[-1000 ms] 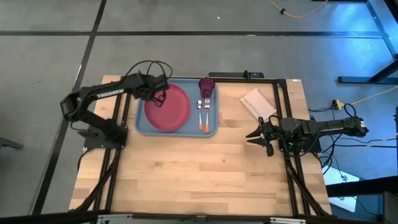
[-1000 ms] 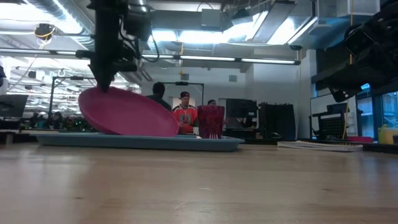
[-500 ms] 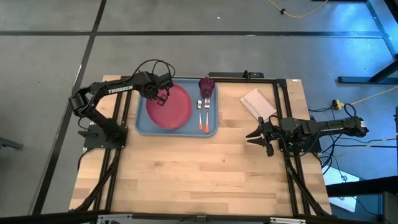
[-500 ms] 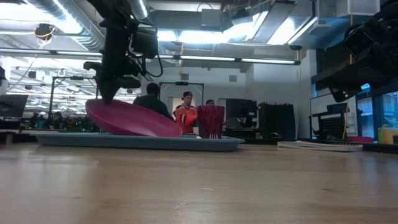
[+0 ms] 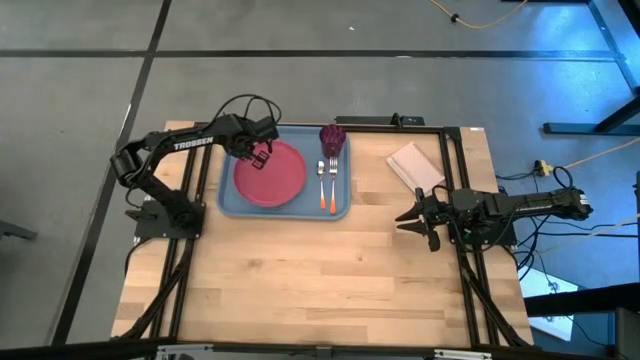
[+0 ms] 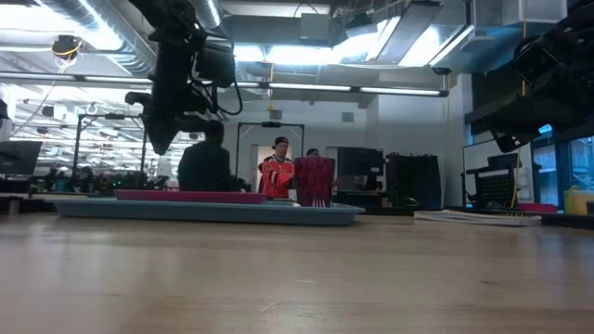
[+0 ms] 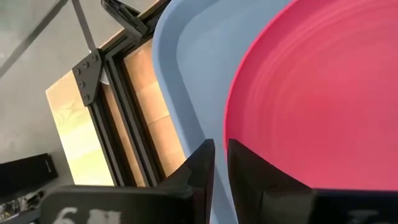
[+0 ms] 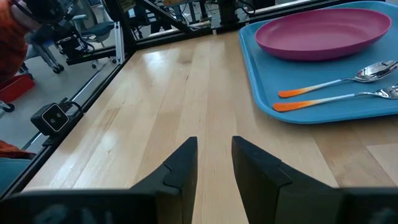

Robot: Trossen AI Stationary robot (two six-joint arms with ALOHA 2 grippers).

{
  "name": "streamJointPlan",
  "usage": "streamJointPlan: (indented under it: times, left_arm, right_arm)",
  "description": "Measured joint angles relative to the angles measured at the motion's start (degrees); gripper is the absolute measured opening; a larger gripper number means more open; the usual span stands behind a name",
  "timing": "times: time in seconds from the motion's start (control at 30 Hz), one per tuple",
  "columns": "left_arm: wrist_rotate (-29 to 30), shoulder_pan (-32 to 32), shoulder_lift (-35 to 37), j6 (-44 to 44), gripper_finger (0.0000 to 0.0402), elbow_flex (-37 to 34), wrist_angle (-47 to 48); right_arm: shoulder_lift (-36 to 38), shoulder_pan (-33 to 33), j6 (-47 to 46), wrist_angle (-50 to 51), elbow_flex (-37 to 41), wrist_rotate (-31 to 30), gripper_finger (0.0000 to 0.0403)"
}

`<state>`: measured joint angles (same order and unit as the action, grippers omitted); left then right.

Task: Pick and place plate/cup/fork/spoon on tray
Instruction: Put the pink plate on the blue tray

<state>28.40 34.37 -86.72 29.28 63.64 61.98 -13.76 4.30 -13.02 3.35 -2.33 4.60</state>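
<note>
Plate (image 5: 270,173), rigid, light and likely slick, lies flat on tray (image 5: 340,205) at upper centre; you would grip its rim; left pincer (image 5: 257,153) hovers empty, fingers narrow.

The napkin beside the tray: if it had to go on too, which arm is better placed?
Probably the right. Its tool hangs near the napkin, on the same side of the table, while the left tool is over the plate at the tray's far end.

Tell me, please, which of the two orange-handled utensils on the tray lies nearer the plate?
The spoon, with its rounded bowl, lies beside the plate; the tined fork lies on its far side.
</note>
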Motion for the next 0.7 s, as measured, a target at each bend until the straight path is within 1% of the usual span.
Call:
streamJointPlan:
  times: [0.23,0.33,0.4,0.53,0.7]
  left_arm:
    - [-3.0,-1.9,0.0,-1.1,0.0039,0.0,1.5]
    - [-2.9,-3.5,0.0,-0.6,0.0039,-0.3,2.6]
    - [-1.8,-4.7,0.0,1.4,0.0039,-1.2,2.6]
    - [2.4,-6.1,0.0,7.8,0.0035,-4.6,2.6]
    - [2.3,-6.5,0.0,12.8,0.0035,-10.1,2.4]
  right_arm:
    - [0.0,0.0,0.0,0.0,0.0,0.0,0.0104]
    - [0.0,0.0,0.0,0.0,0.0,0.0,0.0104]
    - [0.0,0.0,0.0,0.0,0.0,0.0,0.0104]
    - [0.0,0.0,0.0,0.0,0.0,0.0,0.0104]
    - [0.0,0.0,0.0,0.0,0.0,0.0,0.0104]
